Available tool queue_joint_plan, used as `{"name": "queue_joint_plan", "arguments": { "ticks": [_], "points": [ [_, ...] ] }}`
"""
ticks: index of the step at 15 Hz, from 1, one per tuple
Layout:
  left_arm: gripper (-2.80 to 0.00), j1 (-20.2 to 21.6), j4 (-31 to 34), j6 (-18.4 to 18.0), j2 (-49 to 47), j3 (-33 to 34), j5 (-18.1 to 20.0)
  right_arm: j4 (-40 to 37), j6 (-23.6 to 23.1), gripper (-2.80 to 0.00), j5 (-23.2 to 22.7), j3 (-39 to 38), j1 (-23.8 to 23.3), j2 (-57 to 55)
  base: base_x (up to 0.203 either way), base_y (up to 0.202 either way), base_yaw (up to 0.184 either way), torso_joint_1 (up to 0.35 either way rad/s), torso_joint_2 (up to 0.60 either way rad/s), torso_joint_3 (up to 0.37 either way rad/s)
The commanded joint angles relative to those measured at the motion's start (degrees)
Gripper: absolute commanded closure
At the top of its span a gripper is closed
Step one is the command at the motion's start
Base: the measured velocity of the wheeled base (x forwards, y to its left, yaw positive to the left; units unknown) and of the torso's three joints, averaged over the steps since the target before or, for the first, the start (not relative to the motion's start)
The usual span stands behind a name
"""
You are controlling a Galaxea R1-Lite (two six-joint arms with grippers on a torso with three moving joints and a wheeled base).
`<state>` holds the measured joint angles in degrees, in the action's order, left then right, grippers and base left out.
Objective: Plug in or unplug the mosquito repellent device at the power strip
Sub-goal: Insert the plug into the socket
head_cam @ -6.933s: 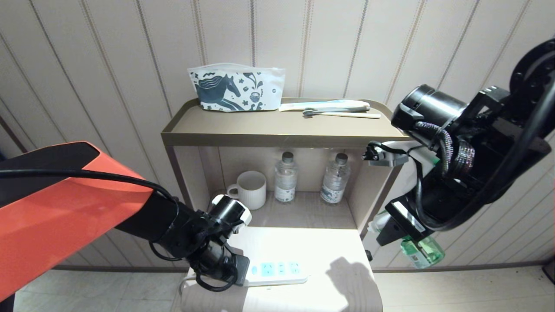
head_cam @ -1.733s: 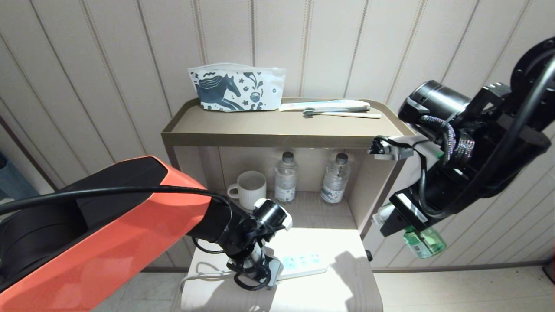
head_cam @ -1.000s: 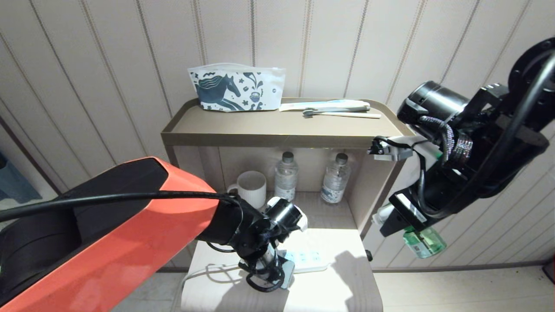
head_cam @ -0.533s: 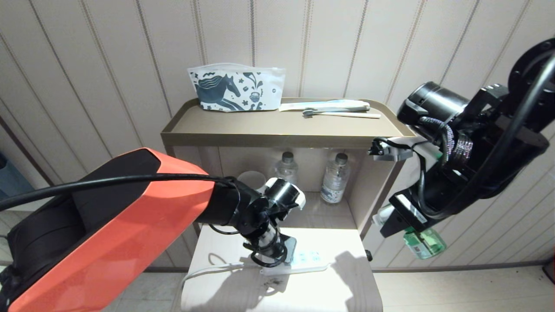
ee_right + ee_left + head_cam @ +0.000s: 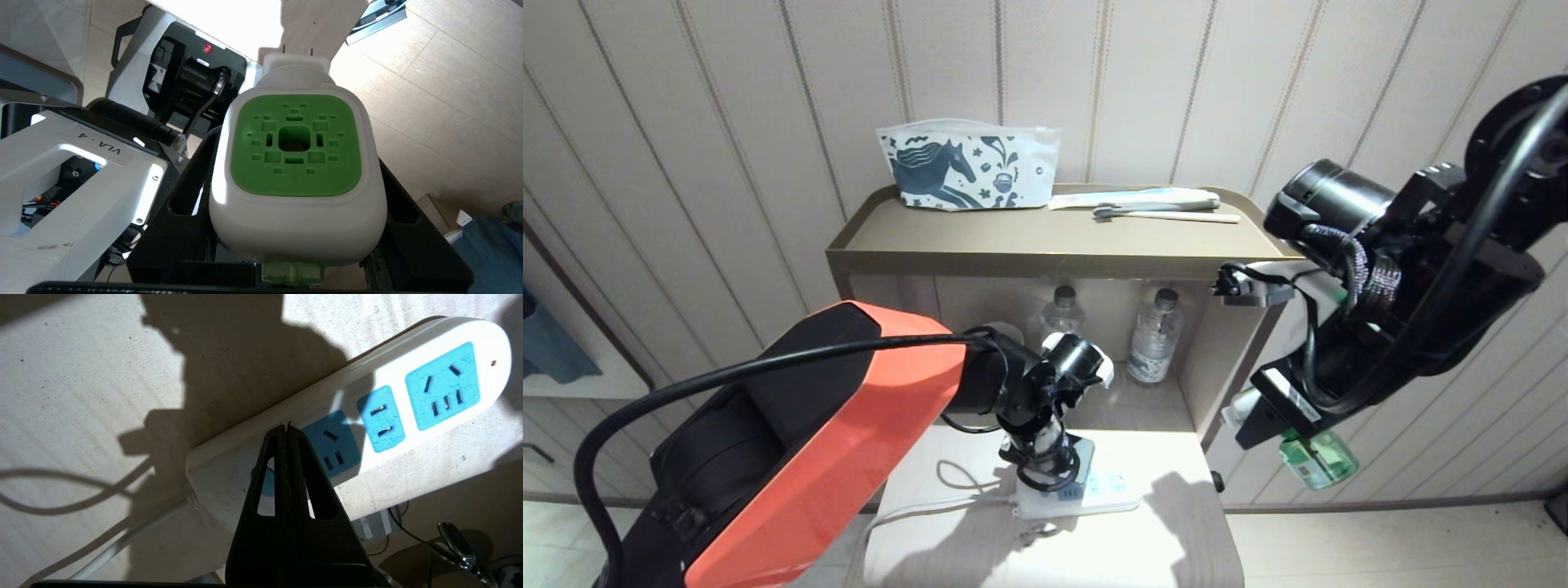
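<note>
The power strip [image 5: 1107,490] lies on the small white table [image 5: 1176,547], white with light-blue sockets. My left gripper [image 5: 1054,478] is shut and empty, its tips [image 5: 285,428] pressed on the strip's cord end [image 5: 229,477], over the blue button. The sockets [image 5: 443,392] are free. My right gripper [image 5: 1262,425] hangs off the table's right side, shut on the mosquito repellent device [image 5: 296,143]. The device's white head with green centre sits between the fingers [image 5: 196,171], its prongs [image 5: 296,50] pointing away. Its green bottle [image 5: 1319,461] shows below the hand.
The strip's grey-white cord [image 5: 947,498] loops across the table's left side. Behind stands a tan shelf unit [image 5: 1045,261] with two water bottles [image 5: 1156,347] inside. A printed pouch [image 5: 968,175] and toothbrushes [image 5: 1160,208] lie on its top.
My left arm has swung further in over the table, the shut tips staying on the strip's cord end. The strip has shifted right since the oldest frame. The right arm has held still.
</note>
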<state>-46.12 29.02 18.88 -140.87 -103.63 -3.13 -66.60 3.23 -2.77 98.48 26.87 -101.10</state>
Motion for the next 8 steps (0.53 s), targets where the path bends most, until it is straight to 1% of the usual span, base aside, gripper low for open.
{"name": "queue_joint_plan", "arguments": {
  "ticks": [1,4,8],
  "points": [
    [0.0,-0.02,0.16,0.1,-1.53,-0.34,-0.04,-0.38,0.02,0.0,-0.04,-0.04,0.03,0.02,0.0,0.0,0.0,0.0,0.0,0.0],
    [0.0,0.41,0.25,-0.12,-2.57,-0.31,-0.04,-0.38,0.02,0.0,-0.04,-0.04,0.03,0.02,0.0,0.0,0.0,0.0,0.0,0.0],
    [0.0,0.41,0.29,0.09,-1.65,-0.11,-0.04,-0.35,0.02,0.0,0.04,0.05,-0.04,-0.31,0.0,0.0,0.0,0.0,0.0,0.0]
  ]
}}
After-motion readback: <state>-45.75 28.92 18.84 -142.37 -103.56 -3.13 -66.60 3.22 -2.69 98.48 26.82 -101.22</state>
